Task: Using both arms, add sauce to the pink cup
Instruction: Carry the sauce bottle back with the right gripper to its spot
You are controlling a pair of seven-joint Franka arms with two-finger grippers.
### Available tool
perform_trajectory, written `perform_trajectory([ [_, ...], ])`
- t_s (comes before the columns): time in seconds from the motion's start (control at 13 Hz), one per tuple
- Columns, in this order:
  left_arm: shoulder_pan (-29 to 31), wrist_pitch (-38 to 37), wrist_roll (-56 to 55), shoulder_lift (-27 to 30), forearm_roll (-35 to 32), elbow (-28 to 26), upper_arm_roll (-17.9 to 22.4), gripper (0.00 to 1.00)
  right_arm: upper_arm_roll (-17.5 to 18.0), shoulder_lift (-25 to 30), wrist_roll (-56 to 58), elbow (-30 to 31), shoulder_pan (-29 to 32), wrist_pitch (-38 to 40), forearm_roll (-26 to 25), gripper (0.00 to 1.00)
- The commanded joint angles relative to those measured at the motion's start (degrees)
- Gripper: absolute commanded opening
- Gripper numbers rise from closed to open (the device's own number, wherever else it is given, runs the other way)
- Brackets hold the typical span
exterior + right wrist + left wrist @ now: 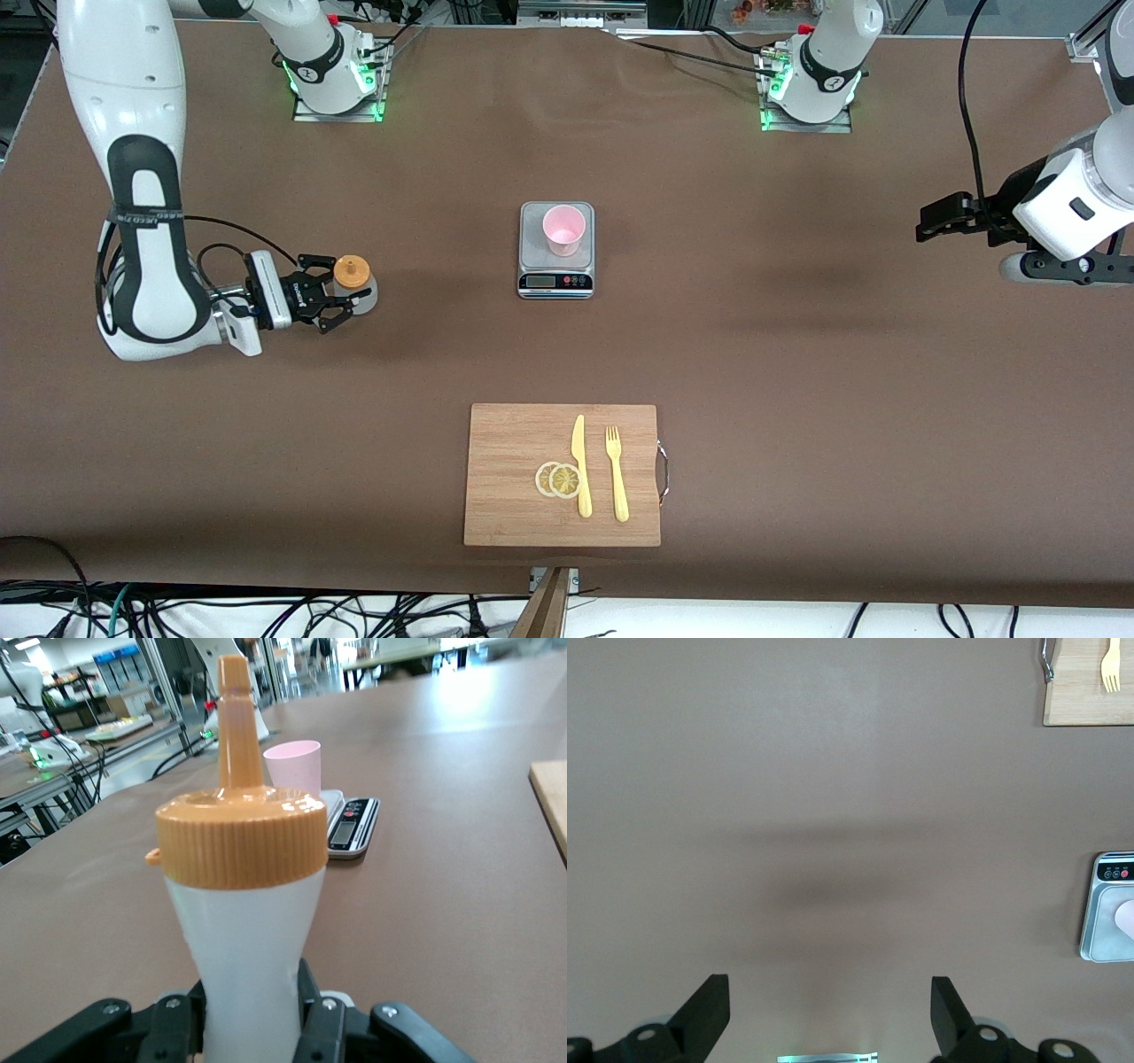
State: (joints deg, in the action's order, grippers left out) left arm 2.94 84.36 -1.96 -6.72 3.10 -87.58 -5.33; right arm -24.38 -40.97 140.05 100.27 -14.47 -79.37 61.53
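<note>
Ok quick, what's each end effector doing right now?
Left end effector: open, holding nothing, over bare table.
Right end effector: closed on the sauce bottle, which stands upright.

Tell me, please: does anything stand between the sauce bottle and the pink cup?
Nothing visible does. The right gripper is around the sauce bottle at the right arm's end of the table. Only bare table lies between it and the pink cup, which stands on the scale.

A robotics lab: arm bases point(335, 75) bolted to a brown-covered worktop point(797, 354), loose cables point(266, 611) along its edge, aluminium frames point(168, 682) and benches around.
</note>
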Motion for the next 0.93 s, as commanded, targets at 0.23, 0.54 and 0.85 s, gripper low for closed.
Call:
perform_trajectory([
  [0.23, 0.14, -0.25, 1.0, 0.22, -0.73, 0.39, -0.12, 1.0, 1.0, -10.26, 12.07, -8.95, 7.52, 8.35, 3.67, 0.33],
  [0.54, 0.14, -0.25, 1.0, 0.22, -0.73, 0.39, -0.12, 1.0, 0.91, -10.27, 12.17, -9.04, 8.14, 8.97, 3.51, 1.0],
  [0.85, 0.14, -0.25, 1.0, 0.22, -0.73, 0.39, -0.12, 1.0, -0.31, -9.65, 11.47, -9.83, 9.72, 8.97, -1.57, 1.0],
])
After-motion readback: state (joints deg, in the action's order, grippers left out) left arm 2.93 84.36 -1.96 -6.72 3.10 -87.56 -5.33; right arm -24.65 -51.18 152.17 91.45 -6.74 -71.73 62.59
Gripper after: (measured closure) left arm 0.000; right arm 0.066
